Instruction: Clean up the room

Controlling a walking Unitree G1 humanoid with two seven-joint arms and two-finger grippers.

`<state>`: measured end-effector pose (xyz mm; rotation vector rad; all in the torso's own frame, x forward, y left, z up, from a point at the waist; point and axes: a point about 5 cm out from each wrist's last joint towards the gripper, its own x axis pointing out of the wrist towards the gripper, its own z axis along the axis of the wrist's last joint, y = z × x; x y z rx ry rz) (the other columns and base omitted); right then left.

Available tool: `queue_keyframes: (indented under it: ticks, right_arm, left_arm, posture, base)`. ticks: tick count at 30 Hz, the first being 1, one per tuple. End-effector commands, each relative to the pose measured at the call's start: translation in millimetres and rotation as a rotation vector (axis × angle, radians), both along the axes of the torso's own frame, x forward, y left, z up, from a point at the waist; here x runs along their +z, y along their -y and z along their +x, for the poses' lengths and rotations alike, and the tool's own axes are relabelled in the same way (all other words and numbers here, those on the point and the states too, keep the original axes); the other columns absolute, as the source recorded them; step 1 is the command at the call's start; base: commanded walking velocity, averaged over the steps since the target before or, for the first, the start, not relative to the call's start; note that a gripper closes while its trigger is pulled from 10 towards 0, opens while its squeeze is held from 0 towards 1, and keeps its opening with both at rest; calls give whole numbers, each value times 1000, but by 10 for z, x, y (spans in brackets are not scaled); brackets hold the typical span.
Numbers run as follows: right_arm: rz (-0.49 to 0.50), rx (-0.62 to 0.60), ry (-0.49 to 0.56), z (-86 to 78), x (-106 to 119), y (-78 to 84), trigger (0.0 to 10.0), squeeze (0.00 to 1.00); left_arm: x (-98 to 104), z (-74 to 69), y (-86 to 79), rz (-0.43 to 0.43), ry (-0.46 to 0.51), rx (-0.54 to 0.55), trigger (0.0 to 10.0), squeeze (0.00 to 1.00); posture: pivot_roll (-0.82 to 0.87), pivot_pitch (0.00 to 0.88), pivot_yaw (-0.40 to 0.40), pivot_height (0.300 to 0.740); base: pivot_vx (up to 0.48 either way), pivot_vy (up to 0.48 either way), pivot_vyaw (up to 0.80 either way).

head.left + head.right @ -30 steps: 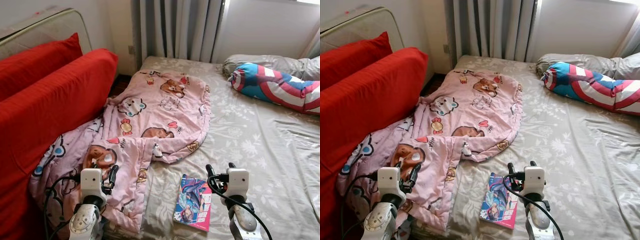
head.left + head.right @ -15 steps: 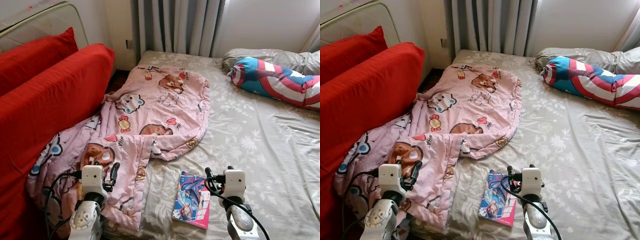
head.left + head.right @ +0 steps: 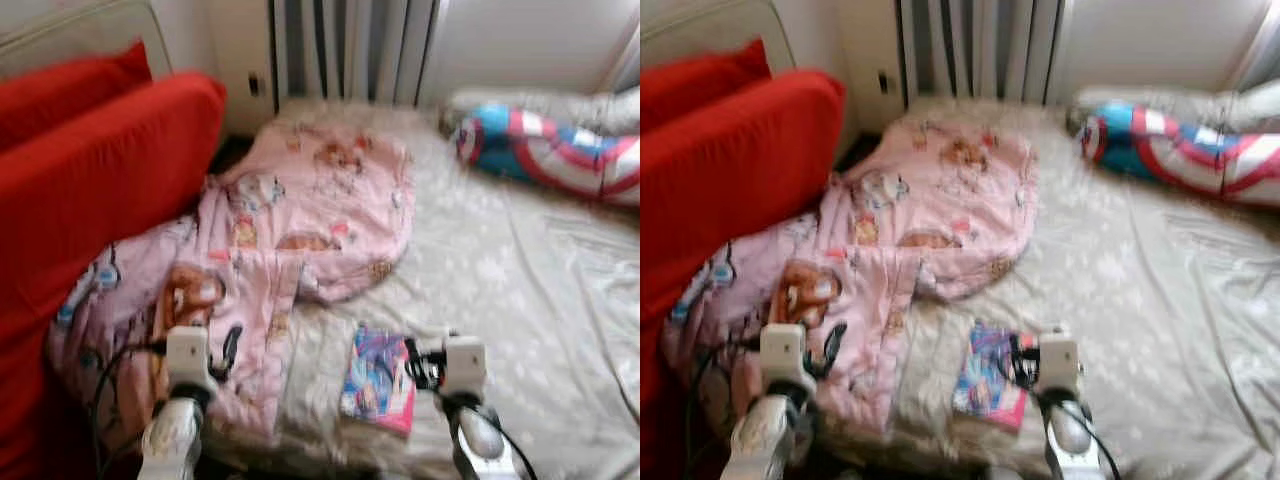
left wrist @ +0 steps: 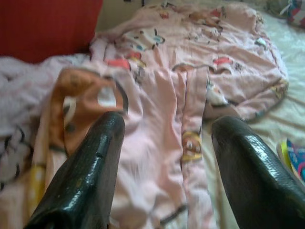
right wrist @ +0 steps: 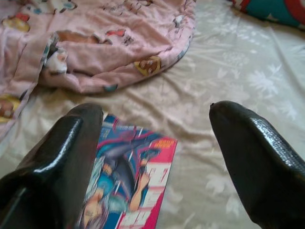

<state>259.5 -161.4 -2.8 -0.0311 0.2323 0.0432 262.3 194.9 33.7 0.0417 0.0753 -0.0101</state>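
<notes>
Black fingers of the right gripper (image 5: 152,162) spread wide, clasping nothing, hanging just above the near edge of the bed (image 3: 540,300), one finger over the corner of the comic book (image 5: 126,183). Same with the left gripper (image 4: 164,167): fingers parted, empty, poised over the pink cartoon blanket (image 4: 190,86) without touching it.

Compared with half a second ago, whole head view smeared and tilted further down, book and blanket slightly higher in the frame. Read as the camera and body backing away from the bed, not as anything on it shifting; book, blanket and pillow in the same places relative to one another. Meaning for the tidy-up: backing away for now, no pickup begun yet.

Outward from the grippers: comic book (image 3: 378,378) flat on the pale floral sheet, just left of the right gripper (image 3: 425,362), apart from the blanket's hem. Blanket (image 3: 300,220) crumpled across the left side of the bed, spilling toward the red sofa (image 3: 90,190). Far off at the head of the bed, a red, white and blue bolster pillow (image 3: 550,155), with grey curtains (image 3: 345,50) behind.

Likely first target, judging by the right gripper's position: the book.
</notes>
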Motion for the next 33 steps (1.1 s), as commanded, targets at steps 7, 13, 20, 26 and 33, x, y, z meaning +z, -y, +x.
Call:
queue_keyframes:
  ticks: [7,13,20,26,33]
  right_arm:
    - [30,43,-23,-22,-30,-68,10000,0]
    - [37,65,-39,-34,-52,-102,10000,0]
    - [44,77,-44,-38,-59,-120,10000,0]
    - [48,81,-47,-23,-57,-113,10000,0]
    - [25,81,-74,-8,-75,-108,10000,0]
  left_arm:
    - [-37,-22,6,1,-27,2,10000,0]
    - [-40,-19,16,3,-31,-1,10000,0]
    - [-41,-16,36,5,-32,-8,10000,0]
    - [-40,-9,50,0,-31,-11,10000,0]
    - [-39,-1,58,-3,-30,-13,10000,0]
  posture:
    - [-134,67,-48,645]
    - [-134,65,-49,645]
    - [-134,59,-51,645]
    - [-135,53,-51,645]
    - [-135,47,-51,645]
  base:
    - [0,0,0]
    - [0,0,0]
    - [0,0,0]
    - [0,0,0]
    - [0,0,0]
